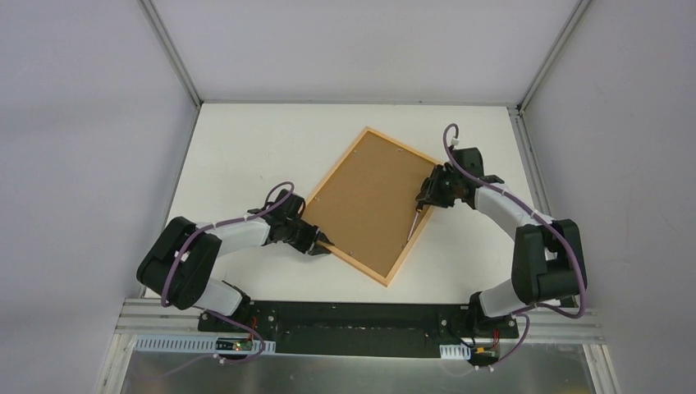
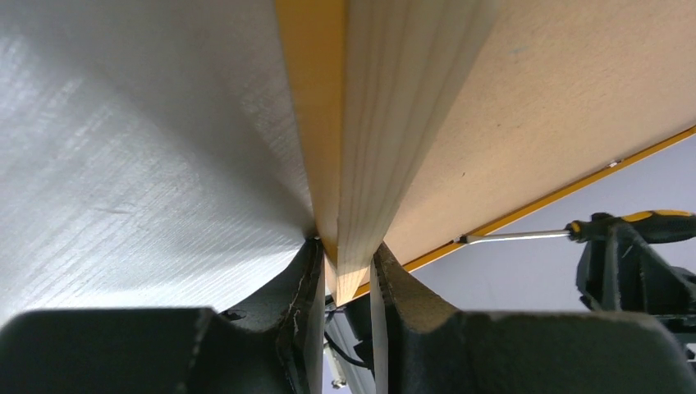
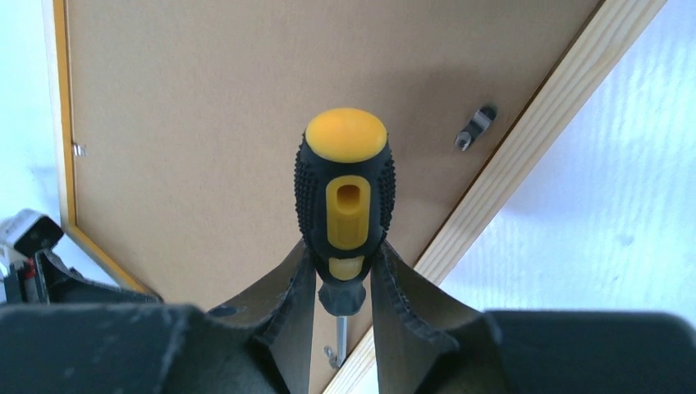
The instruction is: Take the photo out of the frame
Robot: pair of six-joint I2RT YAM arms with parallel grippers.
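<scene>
Top view: frame (image 1: 354,261) lay back-up and askew on the tabletop (image 1: 246,139), brown board (image 1: 369,201) still seated in it. Photo not visible; presumably under the board. Left claw (image 1: 324,240) was at the frame's near-left edge, right claw (image 1: 427,197) over its right edge. Screwdriver (image 1: 415,223) ran along that edge, tip toward the near corner.

Left wrist: left claw (image 2: 345,263) was clamped on the frame's (image 2: 361,123) rim. The screwdriver (image 2: 525,235) showed beyond the frame's far side.

Right wrist: right claw (image 3: 343,271) gripped the screwdriver (image 3: 345,189) at the handle neck, shaft pointing down at a clip (image 3: 331,357) just inside the frame's rim (image 3: 525,164). Right arm was nearer the clip; prying looked like its job.
</scene>
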